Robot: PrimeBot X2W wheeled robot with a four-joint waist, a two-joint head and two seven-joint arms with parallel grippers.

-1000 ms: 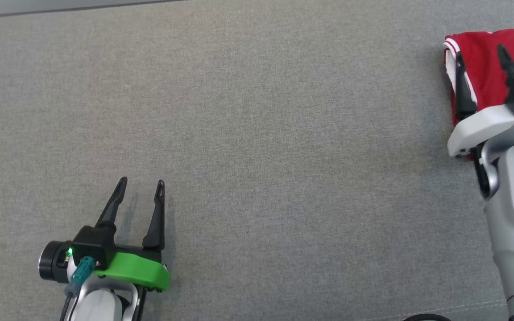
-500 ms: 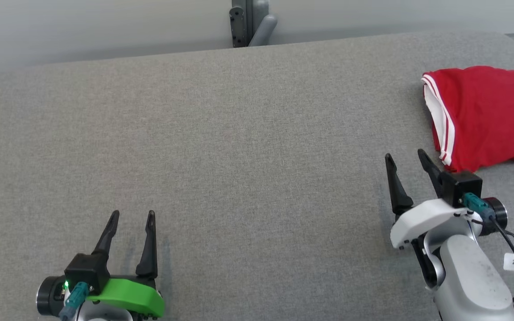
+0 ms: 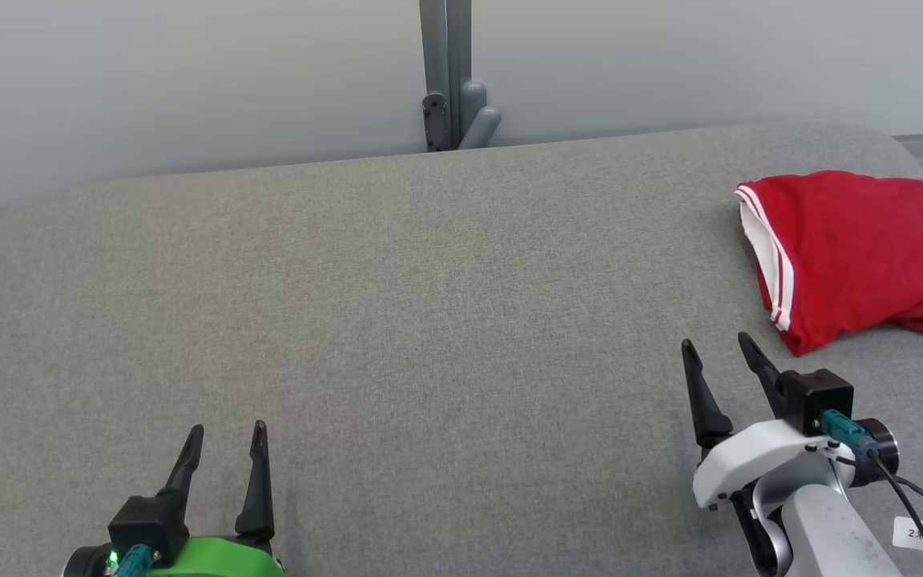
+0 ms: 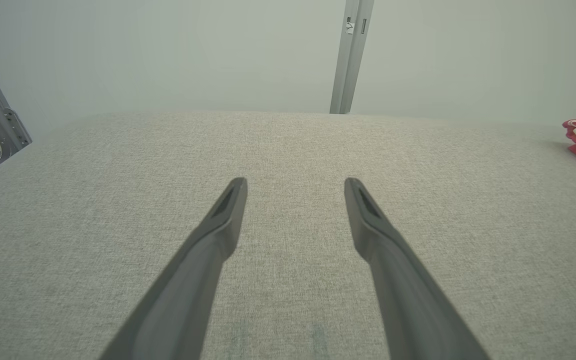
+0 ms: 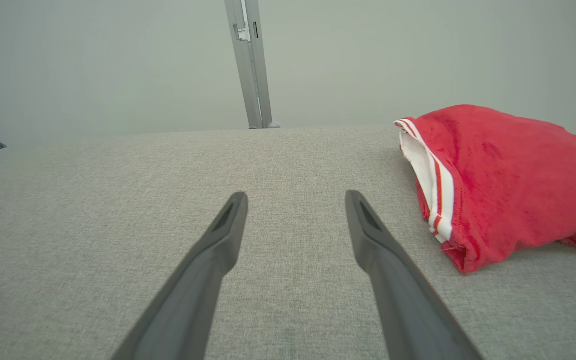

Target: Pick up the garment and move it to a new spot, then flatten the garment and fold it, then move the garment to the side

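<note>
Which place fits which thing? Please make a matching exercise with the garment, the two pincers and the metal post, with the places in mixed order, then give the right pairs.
Things:
1. garment
2. left pincer
3. right pincer
4. metal post

Places:
A. upright behind the far edge of the grey surface
B. open, lower left in the head view, over bare fabric
C. lying at the surface's right end
D. open, beside the garment's near corner, not touching it

Pairs: 1-C, 2-B, 3-D, 4-A
</note>
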